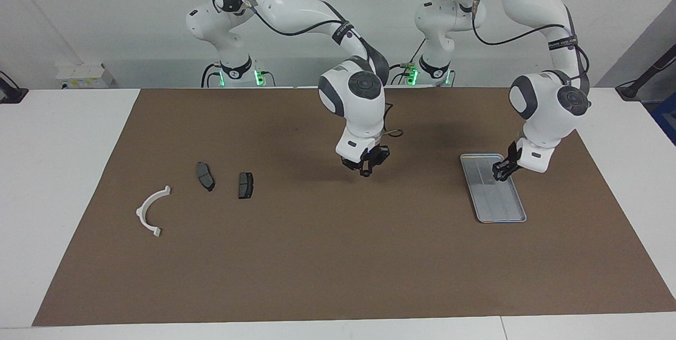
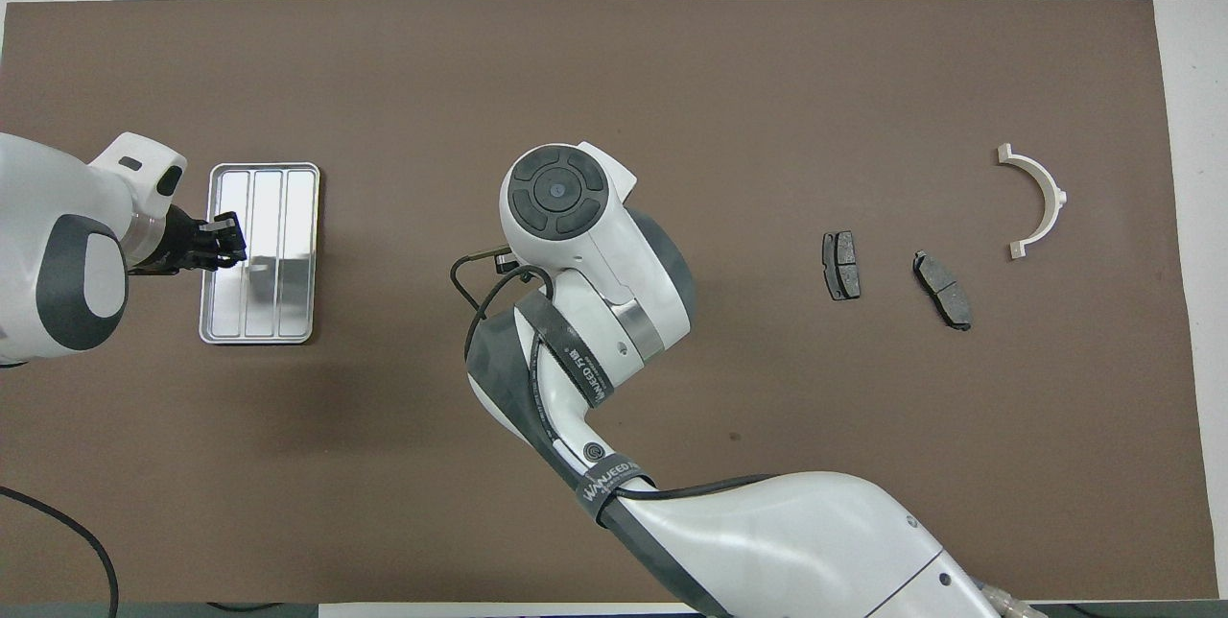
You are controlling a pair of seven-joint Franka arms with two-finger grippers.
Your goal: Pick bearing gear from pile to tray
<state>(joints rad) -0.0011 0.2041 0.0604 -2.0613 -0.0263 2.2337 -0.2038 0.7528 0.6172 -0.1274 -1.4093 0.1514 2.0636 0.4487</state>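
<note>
My right gripper [image 1: 366,168] hangs above the middle of the brown mat, between the pile and the tray. A small black round piece [image 1: 364,172] shows at its tips. In the overhead view this gripper is hidden under its own wrist. My left gripper [image 1: 501,171] is low over the silver-grey tray [image 1: 499,210], at the tray's edge toward the left arm's end [image 2: 228,239]. The tray [image 2: 278,311] looks empty. The pile lies toward the right arm's end: a white half-ring bracket [image 1: 141,208] [image 2: 1055,196] and two dark grey brake pads [image 1: 205,176] [image 1: 245,185].
The brown mat [image 1: 338,255] covers most of the white table. The right arm's forearm and wrist [image 2: 595,244] cover the middle of the mat in the overhead view. The brake pads also show there [image 2: 841,265] [image 2: 942,289].
</note>
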